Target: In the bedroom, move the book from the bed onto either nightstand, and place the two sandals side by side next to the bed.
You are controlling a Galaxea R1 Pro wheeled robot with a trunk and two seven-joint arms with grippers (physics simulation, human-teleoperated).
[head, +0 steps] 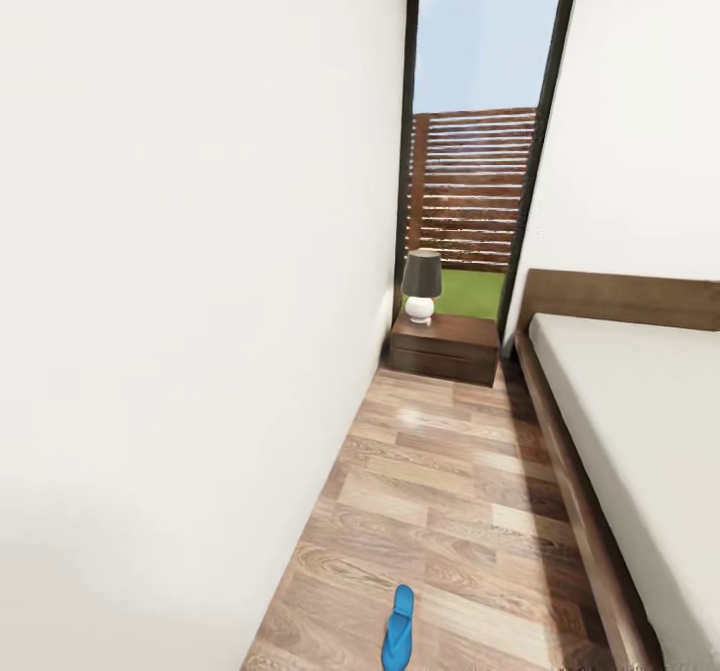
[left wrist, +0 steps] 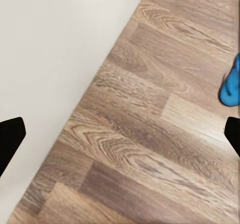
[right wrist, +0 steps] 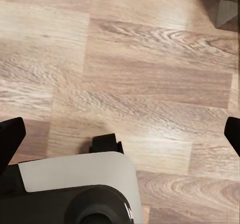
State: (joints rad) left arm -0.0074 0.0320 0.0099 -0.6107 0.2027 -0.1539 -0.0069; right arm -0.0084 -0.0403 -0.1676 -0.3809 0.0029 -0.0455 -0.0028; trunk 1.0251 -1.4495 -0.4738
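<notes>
- One blue sandal (head: 399, 629) is lying on the wood-plank floor (head: 450, 491) low in my head view, in the aisle between the white wall (head: 180, 301) and the bed (head: 640, 421); my left wrist camera is catching its blue edge (left wrist: 231, 86) on the planks, away from where floor meets wall
- The bed is running along the right, dark base under a grey mattress, headboard at the far end
- A nightstand (head: 445, 346) is sitting at the aisle's far end beside the headboard, a lamp (head: 421, 286) standing on it; behind it a tall window is showing fence and grass
- My left gripper (left wrist: 120, 134) is hanging over bare floor, fingers wide apart, holding nothing
- My right gripper (right wrist: 120, 134) is likewise spread and empty above the planks; part of my own base (right wrist: 75, 194) is showing beneath it
</notes>
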